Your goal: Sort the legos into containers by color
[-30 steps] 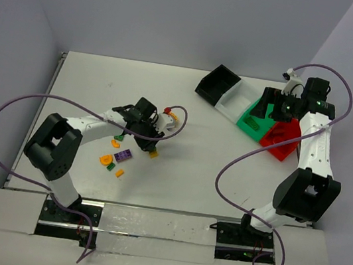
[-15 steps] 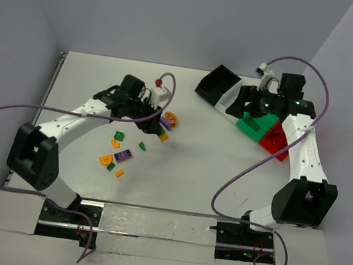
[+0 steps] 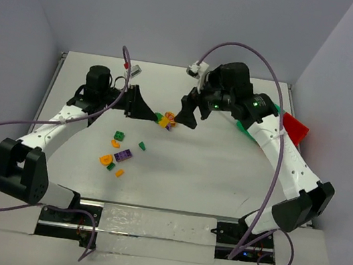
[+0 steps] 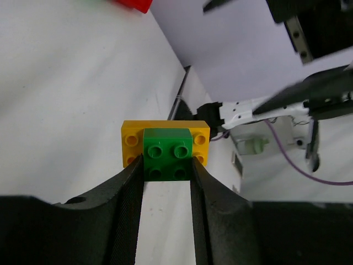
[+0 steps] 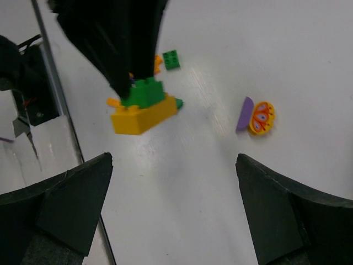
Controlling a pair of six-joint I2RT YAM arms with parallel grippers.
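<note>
Though half-hidden between pinching left jaws, green-on-yellow legos [image 4: 166, 153]; right jaws wide, empty.

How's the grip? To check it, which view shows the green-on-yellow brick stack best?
Left wrist: stack centred, green brick pinched between the left fingers. Right wrist shows it side-on, blurred; top external, a speck.

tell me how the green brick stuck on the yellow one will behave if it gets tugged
The green brick and yellow brick look like rigid moulded plastic, so probably stiff and light. The left claw pinches only the green one's smooth sides, so a hard tug from the open right claw might slip it.
</note>
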